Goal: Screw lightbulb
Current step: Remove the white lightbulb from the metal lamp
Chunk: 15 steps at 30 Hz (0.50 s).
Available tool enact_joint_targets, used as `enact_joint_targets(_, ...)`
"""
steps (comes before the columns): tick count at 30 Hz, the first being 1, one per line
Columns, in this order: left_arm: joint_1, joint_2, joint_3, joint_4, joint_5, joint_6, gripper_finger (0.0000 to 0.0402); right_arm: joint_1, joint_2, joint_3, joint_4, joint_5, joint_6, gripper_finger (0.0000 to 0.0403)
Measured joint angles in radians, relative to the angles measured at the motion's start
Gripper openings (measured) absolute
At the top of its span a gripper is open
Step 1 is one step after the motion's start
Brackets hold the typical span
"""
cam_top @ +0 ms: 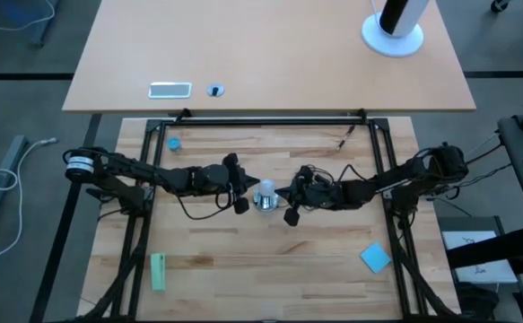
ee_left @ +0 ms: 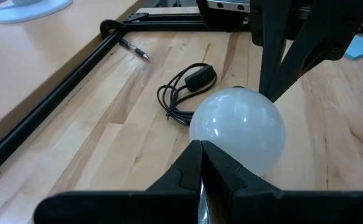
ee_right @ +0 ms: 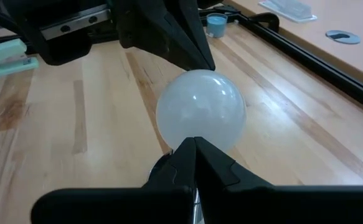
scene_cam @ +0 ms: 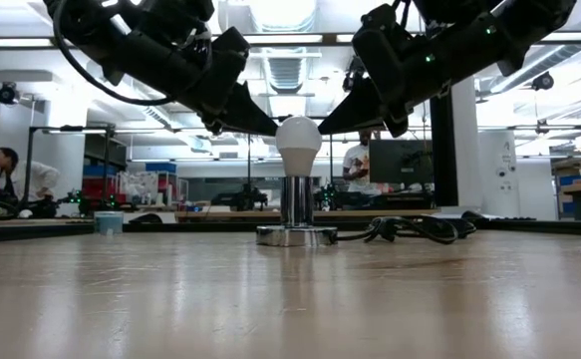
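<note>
The whitish lightbulb (scene_cam: 298,140) stands upright with its base in the shiny silver socket (scene_cam: 296,204), which rests on its round foot mid-table. It also shows in the high view (cam_top: 266,191). My left gripper (cam_top: 250,190) is shut at the bulb's left side, and its tips (ee_left: 200,155) are against the glass head. My right gripper (cam_top: 282,194) is shut at the bulb's right side, and its tips (ee_right: 193,148) are against the head. In the low view both come down slanting from above, left gripper (scene_cam: 268,128) and right gripper (scene_cam: 328,126). My left gripper touches the left side of the bulb's rounded head (ee_left: 221,152) with the tips of its shut fingers, slanting down from the table's left. The bulb stands upright in the socket. My right gripper touches the right side of the head (ee_right: 197,127) with its shut fingertips, slanting down from the table's right.
The socket's black cord (ee_left: 187,87) coils on the table to the right of the bulb. A pen (ee_left: 134,50) lies by the black frame rail (ee_left: 56,87). A blue cup (cam_top: 173,142) is at the far left, a green piece (cam_top: 158,271) near left, a blue pad (cam_top: 376,257) near right. People show in the room beyond.
</note>
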Motion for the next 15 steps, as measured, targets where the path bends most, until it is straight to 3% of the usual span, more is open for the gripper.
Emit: enact_joint_targets(15, 0.0, 0.0, 0.0, -0.002, -0.006, 0.0, 0.0, 0.001, 0.0, 0.0, 0.0, -0.002, 0.0, 0.0)
